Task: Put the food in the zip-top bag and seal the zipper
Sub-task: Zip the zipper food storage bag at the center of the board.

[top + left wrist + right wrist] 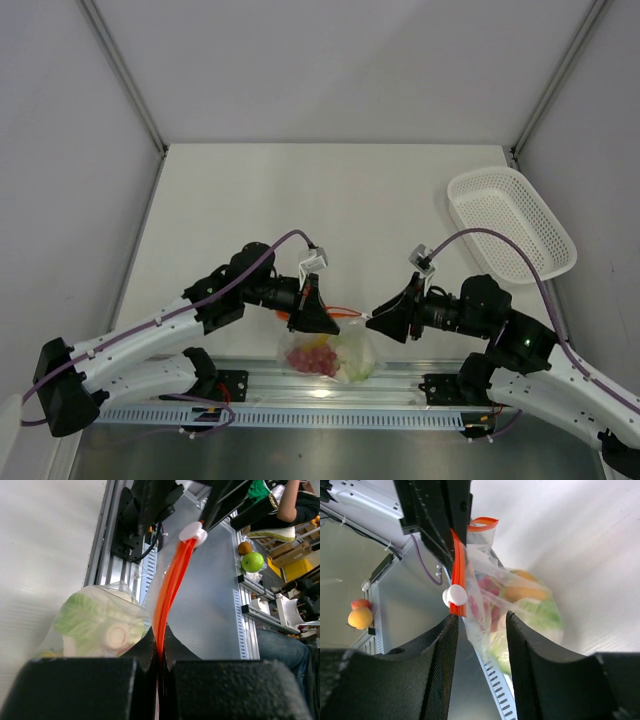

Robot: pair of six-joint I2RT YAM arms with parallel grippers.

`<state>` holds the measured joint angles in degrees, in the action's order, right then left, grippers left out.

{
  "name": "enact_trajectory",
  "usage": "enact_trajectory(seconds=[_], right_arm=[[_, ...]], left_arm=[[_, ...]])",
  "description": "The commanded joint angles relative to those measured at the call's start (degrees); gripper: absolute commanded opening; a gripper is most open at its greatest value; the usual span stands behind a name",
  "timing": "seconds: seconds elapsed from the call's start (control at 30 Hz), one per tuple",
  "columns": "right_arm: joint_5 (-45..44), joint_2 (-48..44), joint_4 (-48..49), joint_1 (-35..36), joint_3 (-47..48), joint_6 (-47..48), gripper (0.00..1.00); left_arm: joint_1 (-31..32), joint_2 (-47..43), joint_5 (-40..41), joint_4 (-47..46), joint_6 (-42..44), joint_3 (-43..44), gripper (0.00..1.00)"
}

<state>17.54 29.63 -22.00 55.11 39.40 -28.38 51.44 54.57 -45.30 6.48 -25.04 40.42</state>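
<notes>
left wrist: left gripper (159, 655) pinches the zipper (172, 580) shut; right gripper (481, 622) stands open (zip-top bag (520, 605) between its jaws).

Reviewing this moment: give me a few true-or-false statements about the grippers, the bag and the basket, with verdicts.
1. The left gripper is shut on the zipper. True.
2. The grape bunch lies in the white mesh basket. False: the basket looks empty, and the grape bunch is inside the zip-top bag.
3. The right gripper has its jaws apart. True.
4. The white slider sits right at the left gripper's fingers. False: it is at the far end of the zipper, close to the right gripper.
5. The green piece lies loose on the table. False: it is inside the zip-top bag.
</notes>
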Motion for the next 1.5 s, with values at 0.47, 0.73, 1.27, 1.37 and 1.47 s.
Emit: enact_trajectory(seconds=[0.47, 0.73, 1.27, 1.37, 1.47], right_arm=[[4.0, -0.9, 21.3, 0.3, -10.2, 3.4, 0.00], [5.7, -3.0, 24.4, 0.3, -11.3, 0.7, 0.00], [0.9, 1.2, 24.2, 2.0, -8.4, -8.4, 0.00], [-0.2, 1.8, 22.9, 2.0, -7.0, -10.0, 0.00], [-1.1, 1.9, 22.3, 2.0, -6.3, -10.9, 0.00]], left_arm=[[-1.2, 1.2, -7.0, -5.6, -2.4, 0.2, 0.00], [-1.3, -0.9, -1.5, 1.7, 3.1, 2.2, 0.49], [3.7, -0.4, 6.7, -9.2, 6.7, 8.8, 0.47], [8.1, -0.1, 12.2, -6.9, 10.8, 10.0, 0.53], [10.4, -0.1, 15.8, -6.9, 12.8, 9.5, 0.56]])
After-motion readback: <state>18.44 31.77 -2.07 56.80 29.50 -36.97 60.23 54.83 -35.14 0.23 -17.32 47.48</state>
